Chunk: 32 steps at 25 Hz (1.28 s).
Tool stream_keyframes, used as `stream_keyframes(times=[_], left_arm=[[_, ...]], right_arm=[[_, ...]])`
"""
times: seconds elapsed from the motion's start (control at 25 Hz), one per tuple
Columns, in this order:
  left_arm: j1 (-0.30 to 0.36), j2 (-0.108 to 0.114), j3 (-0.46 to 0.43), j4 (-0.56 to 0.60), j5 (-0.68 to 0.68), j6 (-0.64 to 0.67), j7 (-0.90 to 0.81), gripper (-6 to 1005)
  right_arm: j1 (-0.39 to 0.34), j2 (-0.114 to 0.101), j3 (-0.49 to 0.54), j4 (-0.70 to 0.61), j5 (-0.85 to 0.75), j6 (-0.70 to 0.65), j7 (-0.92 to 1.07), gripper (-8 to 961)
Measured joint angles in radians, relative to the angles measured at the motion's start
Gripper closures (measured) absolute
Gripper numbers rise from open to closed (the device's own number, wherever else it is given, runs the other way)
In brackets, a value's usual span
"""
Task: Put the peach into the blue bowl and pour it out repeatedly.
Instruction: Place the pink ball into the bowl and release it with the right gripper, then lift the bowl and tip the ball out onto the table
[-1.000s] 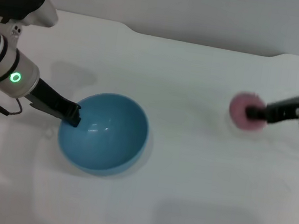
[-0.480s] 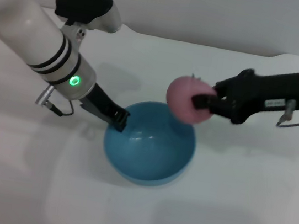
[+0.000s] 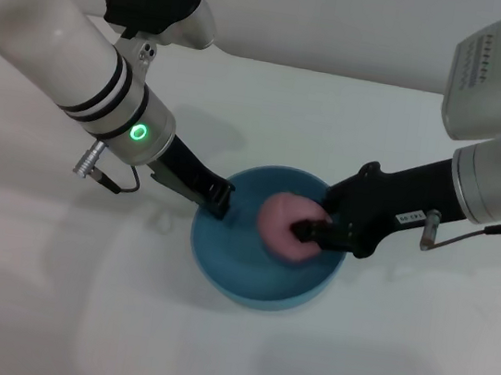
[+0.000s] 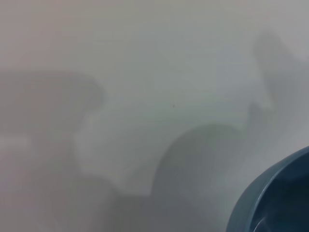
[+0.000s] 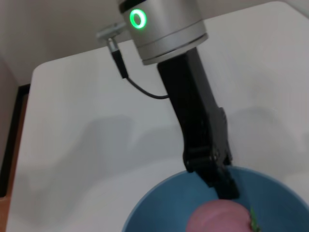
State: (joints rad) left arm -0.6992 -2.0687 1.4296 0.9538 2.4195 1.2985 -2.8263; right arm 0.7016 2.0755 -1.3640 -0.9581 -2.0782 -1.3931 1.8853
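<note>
On a plain white table point(image 3: 209, 350), the blue bowl point(image 3: 230, 269) sits upright near the middle, its mouth open to the ceiling; the left hand point(image 3: 221, 200) is clamped on the rim at the bowl's left side, its black fingers reaching down over the edge, as the right wrist view confirms with the same hand point(image 5: 219, 181) dipping into the bowl point(image 5: 149, 212); from the right, the right hand point(image 3: 311, 233) reaches over the opposite rim, clenched on the peach point(image 3: 280, 226), which hangs inside the bowl's mouth, above the bottom; whether the fruit touches the bowl's inner wall cannot be told; in the right wrist view the peach point(image 5: 219, 217) shows its small green stem at its right side, close to the left hand's fingertips; the fruit is round, with no long axis; the left wrist view shows only bare table point(image 4: 145, 96) and a curve of the bowl's rim point(image 4: 270, 193); the two arms flank the bowl closely, the left hand's fingers just beside the peach.
</note>
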Motion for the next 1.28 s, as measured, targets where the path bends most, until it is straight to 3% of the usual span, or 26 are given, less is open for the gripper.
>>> stream_keyframes(times=[0.24, 0.44, 0.64, 0.76, 0.88, 1.0, 1.28], left_arm=[[0.004, 0.002, 0.000, -0.001, 0.000, -0.005, 0.000, 1000], [0.005, 0.003, -0.004, -0.001, 0.000, -0.007, 0.003, 1000], [-0.001, 0.004, -0.004, 0.003, 0.000, -0.043, 0.011, 1000], [-0.003, 0.003, 0.002, 0.004, -0.001, -0.093, 0.044, 1000], [0.013, 0.000, 0.046, 0.006, -0.039, -0.222, 0.103, 1000], [0.037, 0.001, 0.128, 0.016, -0.106, -0.362, 0.156, 1000], [0.094, 0.000, 0.433, 0.024, -0.209, -0.837, 0.320, 1001]], right_arm=[[-0.006, 0.001, 0.013, -0.018, 0.005, 0.016, 0.001, 684], [-0.011, 0.001, 0.036, -0.029, 0.009, 0.017, 0.005, 434], [-0.030, 0.001, 0.108, -0.043, 0.018, 0.026, 0.036, 424], [-0.067, 0.001, 0.224, -0.031, 0.071, 0.065, 0.064, 424], [-0.129, -0.004, 0.359, 0.018, 0.166, 0.116, 0.069, 424], [-0.208, -0.007, 0.503, 0.064, 0.249, 0.134, 0.063, 425], [-0.376, -0.008, 0.776, 0.193, 0.387, 0.127, -0.013, 425]])
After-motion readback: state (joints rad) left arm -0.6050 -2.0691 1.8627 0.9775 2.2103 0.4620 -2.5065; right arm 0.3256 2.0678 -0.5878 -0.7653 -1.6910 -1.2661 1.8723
